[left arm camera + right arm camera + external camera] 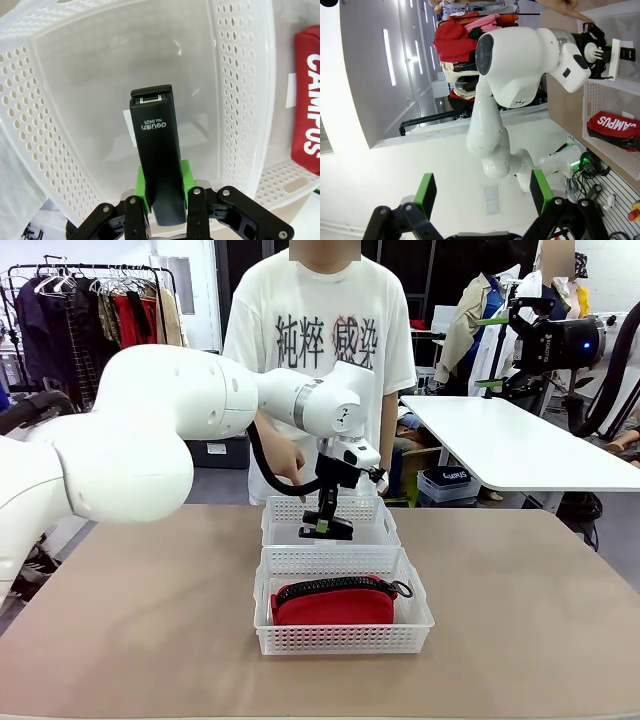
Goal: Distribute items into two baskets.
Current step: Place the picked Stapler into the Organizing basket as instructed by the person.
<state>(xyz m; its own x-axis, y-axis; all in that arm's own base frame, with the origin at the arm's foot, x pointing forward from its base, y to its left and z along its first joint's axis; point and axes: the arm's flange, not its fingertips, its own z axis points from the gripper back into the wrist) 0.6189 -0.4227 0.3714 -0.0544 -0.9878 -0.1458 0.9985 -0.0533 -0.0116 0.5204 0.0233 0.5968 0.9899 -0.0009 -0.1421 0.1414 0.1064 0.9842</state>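
1. Left wrist view: left tool (162, 207) clenched on the black stapler (157, 155), poised over the far basket (45, 130), which looks bare inside.
2. Risk: released from height, the stapler could bounce or tip against a lattice wall (judgement).
3. Stapler's long axis runs across the fingers, roughly level over the basket floor.
4. Red pouch (335, 602) lies in the near basket (345, 638); right tool (482, 192) spread wide, holding nothing.

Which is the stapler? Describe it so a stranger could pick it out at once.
Start at the two white baskets in the middle of the table; the far basket sits nearest the person. The left hand hangs in it, shut on the stapler. It is small, slim and black, unlike the soft red pouch in the near basket.
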